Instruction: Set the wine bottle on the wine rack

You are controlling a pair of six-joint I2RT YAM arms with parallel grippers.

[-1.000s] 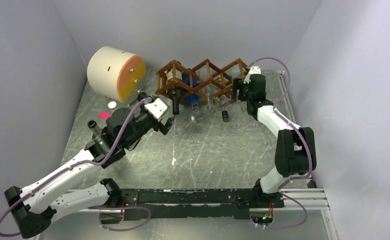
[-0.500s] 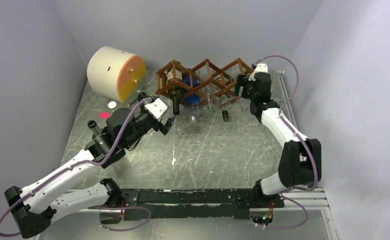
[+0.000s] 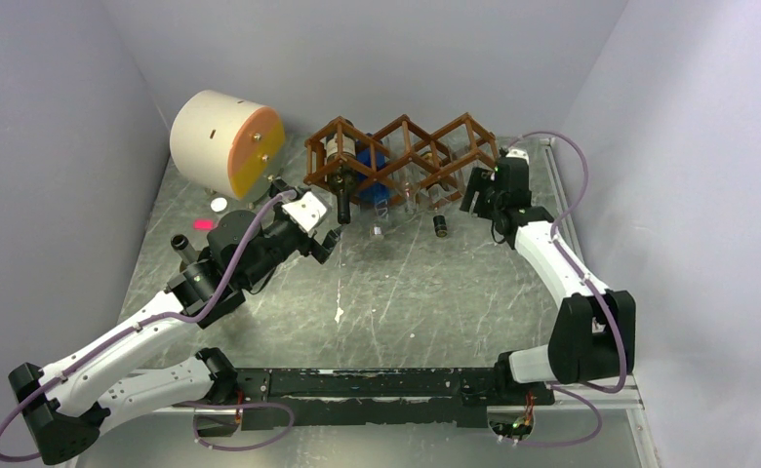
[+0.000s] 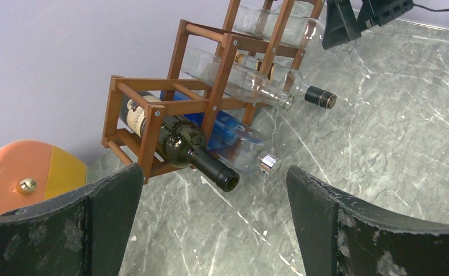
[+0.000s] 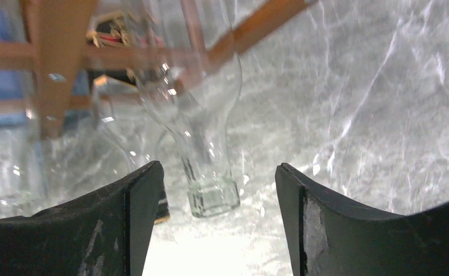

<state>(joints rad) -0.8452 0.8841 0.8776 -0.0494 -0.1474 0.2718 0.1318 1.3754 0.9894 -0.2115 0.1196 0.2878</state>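
The reddish-brown wine rack stands at the back of the table. It also shows in the left wrist view and, blurred, in the right wrist view. A dark green bottle, a blue bottle and a clear bottle with a dark cap lie in its cells. Another clear bottle lies in the right-hand cell, neck towards me. My right gripper is open at the rack's right end, its fingers on either side of that neck without touching it. My left gripper is open and empty, in front of the green bottle's mouth.
A cream-and-orange cylinder lies at the back left, beside the rack. A small white disc and a pink spot lie in front of it. Grey walls close in the left, back and right sides.
My right arm has drawn back from the rack's right end, to the right and towards me, with its elbow swinging outward. The left arm has not moved.
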